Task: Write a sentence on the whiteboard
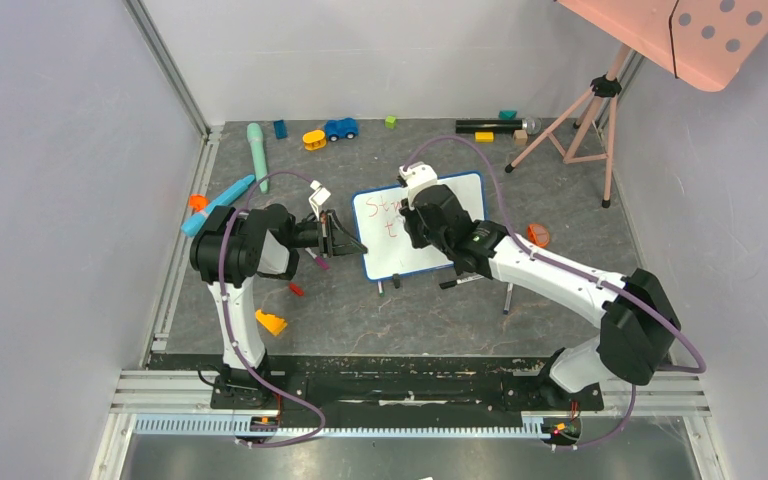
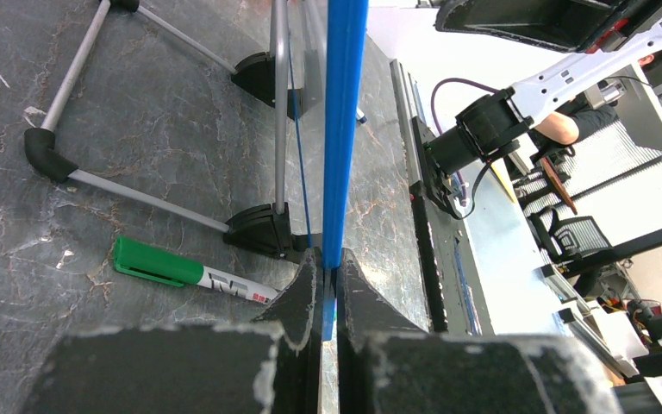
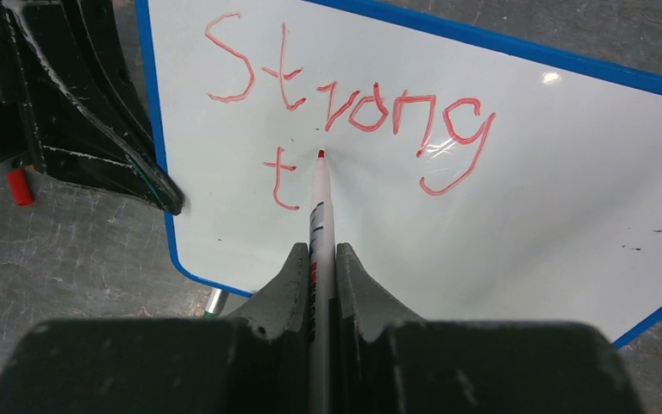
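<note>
As it stands now: mid-sentence, task not finished.
whiteboard point(image 1: 388, 255): propped on its feet mid-counter, between the two arms, writing face towards the right arm.
sentence point(image 3: 353, 90): red ink, slanted. Line one reads "Strong" and looks complete. Line two has only a "t" point(image 3: 283, 177) at its left end.
done: first word plus one letter, by my read.
left: rest of line two and whatever follows. The white area right of and below the "t" is bare apart from a few dark specks.
left claw point(image 2: 327, 269): pinched nearly flat on the board's blue frame point(image 2: 345, 129) at its left edge, one finger on each face. Judged to be steadying the board for the pen strokes.
green marker point(image 2: 191, 272): lies on the counter by the board's feet, touched by neither claw.
right claw point(image 3: 319, 259): clamped narrow on the red marker point(image 3: 319, 203), barrel running straight out between the fingers.
marker tip point(image 3: 321, 153): just right of the "t", under the "r" of "Strong". It sits at the surface, but actual contact cannot be confirmed.
next: likely the letter after "t", a judgement only.
</note>
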